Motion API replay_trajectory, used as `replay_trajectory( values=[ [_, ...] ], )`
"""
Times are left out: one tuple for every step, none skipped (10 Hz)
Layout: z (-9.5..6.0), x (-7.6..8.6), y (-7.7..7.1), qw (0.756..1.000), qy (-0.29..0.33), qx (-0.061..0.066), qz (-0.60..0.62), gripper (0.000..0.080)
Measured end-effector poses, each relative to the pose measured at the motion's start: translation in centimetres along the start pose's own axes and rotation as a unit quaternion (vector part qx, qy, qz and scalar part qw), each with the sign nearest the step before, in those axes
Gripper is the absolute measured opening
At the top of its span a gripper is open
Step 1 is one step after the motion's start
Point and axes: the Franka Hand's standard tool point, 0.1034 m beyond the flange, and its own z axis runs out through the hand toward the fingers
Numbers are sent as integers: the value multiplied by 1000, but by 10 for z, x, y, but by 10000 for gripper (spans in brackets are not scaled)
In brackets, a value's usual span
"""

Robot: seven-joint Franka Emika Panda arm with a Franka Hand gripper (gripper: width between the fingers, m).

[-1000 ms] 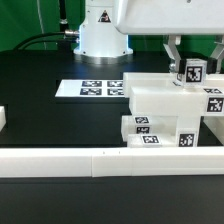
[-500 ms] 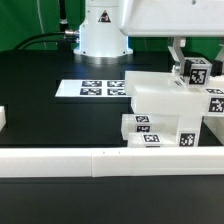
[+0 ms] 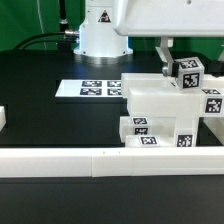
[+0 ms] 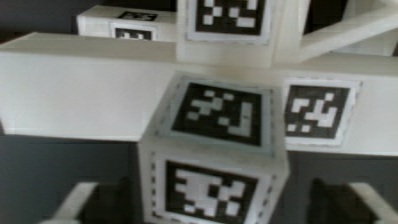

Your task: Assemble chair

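Note:
The chair is a partly joined stack of chunky white tagged blocks at the exterior view's right, just behind the border wall. A short tagged post stands on top of its big slab. My gripper hangs over that post from above. In the wrist view the post fills the middle, with the slab behind it. My gripper straddles the post, and the dark finger pads press against the post's sides. The jaws are closed on the post.
The marker board lies flat in front of the robot base. A long low white border wall runs along the near edge. A small white piece shows at the exterior view's left edge.
The jaws have stayed closed on the post. The visible finger has shifted toward the exterior view's left, and the post now sits slightly further left.

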Motion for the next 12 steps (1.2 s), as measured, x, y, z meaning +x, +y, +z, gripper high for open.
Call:
replay_trajectory(
  values=[
    [0,0,0,1000,0,0,0,609],
    [0,0,1,1000,0,0,0,637],
    [-1,0,1,1000,0,0,0,637],
    [-4,1,2,1000,0,1,1,647],
    [-7,2,3,1000,2,2,2,647],
    [-5,1,3,1000,1,2,2,649],
    [-5,1,3,1000,0,1,2,649],
    [-5,1,3,1000,0,2,2,649],
    [-8,0,4,1000,-4,3,3,649],
    [-12,-1,4,1000,-6,5,4,649],
    [-13,-2,4,1000,-6,5,4,649],
    [-12,-2,4,1000,-6,5,4,649]
  ],
)
